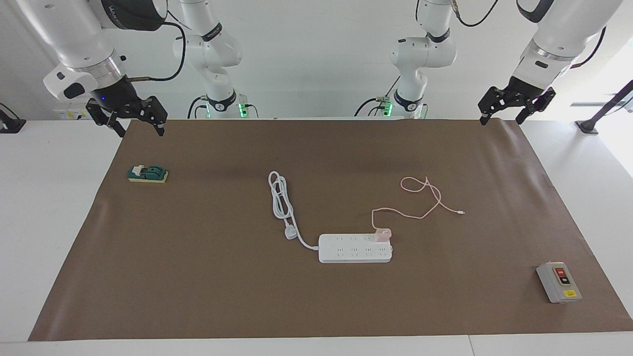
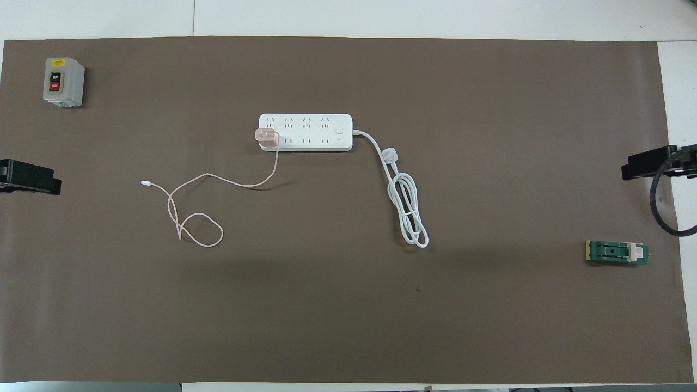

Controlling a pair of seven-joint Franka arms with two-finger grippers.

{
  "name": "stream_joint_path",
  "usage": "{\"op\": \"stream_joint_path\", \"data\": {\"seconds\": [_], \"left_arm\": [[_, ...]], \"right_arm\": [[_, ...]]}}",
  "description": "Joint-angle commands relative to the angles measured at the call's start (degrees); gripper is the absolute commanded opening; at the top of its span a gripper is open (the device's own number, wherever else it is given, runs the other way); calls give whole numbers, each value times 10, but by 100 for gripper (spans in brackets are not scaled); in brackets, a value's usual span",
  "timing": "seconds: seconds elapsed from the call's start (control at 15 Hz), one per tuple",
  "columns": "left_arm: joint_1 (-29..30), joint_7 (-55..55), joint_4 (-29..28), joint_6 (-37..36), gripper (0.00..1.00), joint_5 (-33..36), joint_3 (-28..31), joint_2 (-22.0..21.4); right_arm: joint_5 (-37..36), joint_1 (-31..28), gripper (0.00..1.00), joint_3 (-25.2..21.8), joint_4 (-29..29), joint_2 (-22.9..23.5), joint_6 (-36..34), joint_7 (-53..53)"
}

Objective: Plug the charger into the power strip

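The white power strip [image 1: 355, 248] [image 2: 305, 132] lies flat in the middle of the brown mat. The pink charger [image 1: 382, 234] [image 2: 267, 136] stands on the strip's end socket toward the left arm's end, in the row nearer to the robots. Its thin pink cable [image 1: 425, 195] [image 2: 201, 228] loops over the mat nearer to the robots. My left gripper [image 1: 502, 117] [image 2: 30, 179] hangs open and holds nothing, over the mat's edge at the left arm's end. My right gripper [image 1: 139, 129] [image 2: 648, 166] hangs open and holds nothing, over the mat's edge at the right arm's end.
The strip's thick white cord [image 1: 280, 195] [image 2: 408, 212] lies coiled beside its three-pin plug [image 1: 291, 232] [image 2: 390, 155]. A grey switch box [image 1: 559, 282] [image 2: 63, 81] stands at the left arm's end. A small green device [image 1: 147, 174] [image 2: 617, 252] lies at the right arm's end.
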Motion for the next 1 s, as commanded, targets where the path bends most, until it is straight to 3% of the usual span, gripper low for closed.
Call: {"op": "stream_joint_path", "data": {"seconds": [0.0,0.2,0.4,0.94], "left_arm": [[-5,-12,-24,7,100,6,-1,-19],[-7,-11,-21,-8,100,6,-2,-10],[-20,-17,25,-34,100,6,-6,32],[-16,-18,30,-32,100,-6,-5,31]], "right_arm": [[3,-5,100,4,-7,-9,0,-9],[3,-5,100,4,-7,-9,0,-9],[3,-5,100,4,-8,-9,0,-8],[2,-5,100,4,-6,-9,2,-10]]}}
